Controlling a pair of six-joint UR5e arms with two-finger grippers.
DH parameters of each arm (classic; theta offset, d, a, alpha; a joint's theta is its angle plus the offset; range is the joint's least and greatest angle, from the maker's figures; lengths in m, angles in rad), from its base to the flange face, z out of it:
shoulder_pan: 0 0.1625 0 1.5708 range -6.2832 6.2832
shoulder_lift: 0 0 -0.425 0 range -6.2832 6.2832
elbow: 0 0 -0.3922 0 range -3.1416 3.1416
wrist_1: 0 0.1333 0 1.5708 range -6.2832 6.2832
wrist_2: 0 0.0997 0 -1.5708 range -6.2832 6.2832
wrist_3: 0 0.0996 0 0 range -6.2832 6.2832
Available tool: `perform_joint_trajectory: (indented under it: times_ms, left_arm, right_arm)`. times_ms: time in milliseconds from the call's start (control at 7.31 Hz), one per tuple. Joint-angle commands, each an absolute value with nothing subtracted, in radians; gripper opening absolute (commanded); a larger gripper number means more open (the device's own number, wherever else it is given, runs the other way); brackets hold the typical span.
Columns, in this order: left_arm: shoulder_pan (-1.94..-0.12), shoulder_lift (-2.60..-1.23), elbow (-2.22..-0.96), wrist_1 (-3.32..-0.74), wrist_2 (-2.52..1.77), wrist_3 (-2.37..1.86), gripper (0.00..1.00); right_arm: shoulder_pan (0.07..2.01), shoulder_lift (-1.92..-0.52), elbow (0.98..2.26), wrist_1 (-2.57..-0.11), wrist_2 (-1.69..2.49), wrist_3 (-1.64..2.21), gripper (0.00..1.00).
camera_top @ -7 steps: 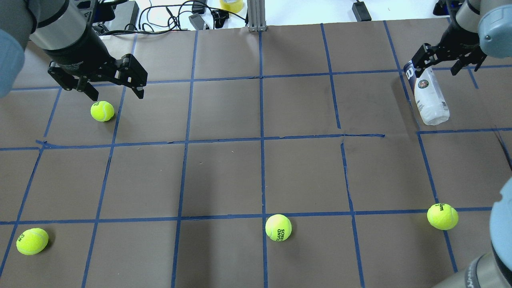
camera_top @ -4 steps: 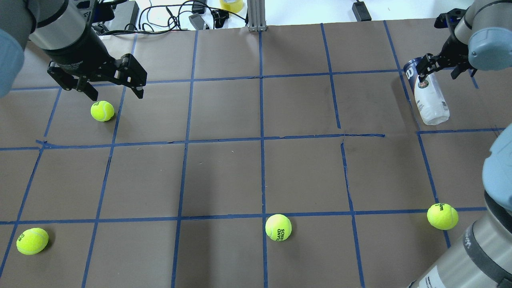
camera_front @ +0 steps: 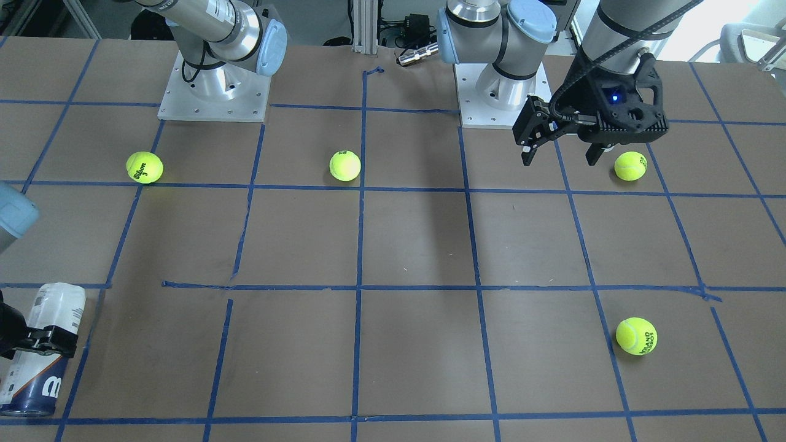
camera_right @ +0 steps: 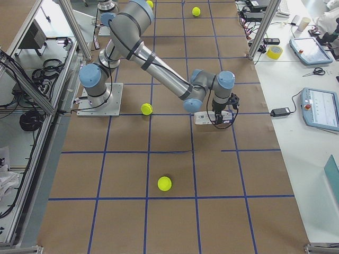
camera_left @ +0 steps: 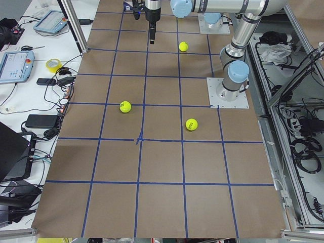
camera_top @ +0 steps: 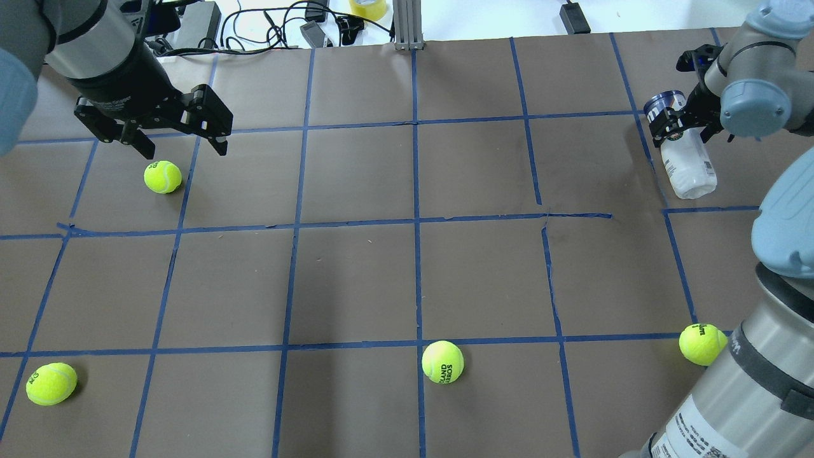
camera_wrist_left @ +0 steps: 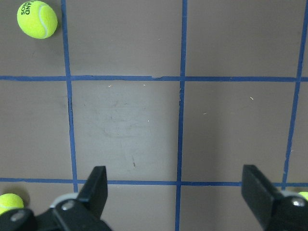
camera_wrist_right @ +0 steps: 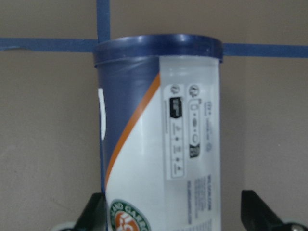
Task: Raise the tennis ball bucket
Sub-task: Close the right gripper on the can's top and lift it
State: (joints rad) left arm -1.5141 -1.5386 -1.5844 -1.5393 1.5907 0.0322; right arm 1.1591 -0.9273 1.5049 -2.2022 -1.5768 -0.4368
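The tennis ball bucket [camera_top: 688, 166] lies on its side at the table's far right, navy end away from the robot. It also shows in the front-facing view [camera_front: 54, 307] and fills the right wrist view [camera_wrist_right: 161, 130]. My right gripper [camera_top: 683, 124] is low over the bucket near its navy end. It is open, with a finger on each side, and the right wrist view shows a gap beside the bucket. My left gripper [camera_top: 186, 151] is open and empty, hanging above the table next to a tennis ball [camera_top: 162, 176].
Three more tennis balls lie on the table: front left [camera_top: 51, 383], front middle [camera_top: 442, 361] and front right [camera_top: 703, 344] beside my right arm's lower link [camera_top: 738, 394]. Cables and a tape roll [camera_top: 367, 7] lie past the far edge.
My right gripper has come down from above the bucket and now straddles it near the navy end. The right arm has swung further into view. The left arm has not moved.
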Motion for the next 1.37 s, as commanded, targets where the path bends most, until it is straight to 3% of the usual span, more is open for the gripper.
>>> perform_joint_trajectory:
  times_ms: [0,274,547,821,1231]
  left_arm:
    - [-1.514,-1.539,-1.585,-1.539,1.591,0.032,1.0]
    - [-1.514,-1.539,-1.585,-1.539,1.592,0.032,1.0]
    - [-1.514,-1.539,-1.586,-1.54,1.592,0.034,1.0]
    - [-1.513,-1.537,-1.585,-1.539,1.592,0.034,1.0]
    - [-1.513,-1.537,-1.585,-1.539,1.592,0.034,1.0]
  right_arm:
    - [1.158,-0.905,1.517,-2.207,-1.568,-0.439,1.0]
    - [1.158,-0.905,1.517,-2.207,-1.569,-0.457,0.94]
    - [1.158,-0.911,1.513,-2.204,-1.58,-0.469,0.63]
    - [1.163,-0.931,1.506,-2.186,-1.578,-0.471,0.59]
    - [1.297,-1.083,1.519,-2.057,-1.568,-0.492,0.6]
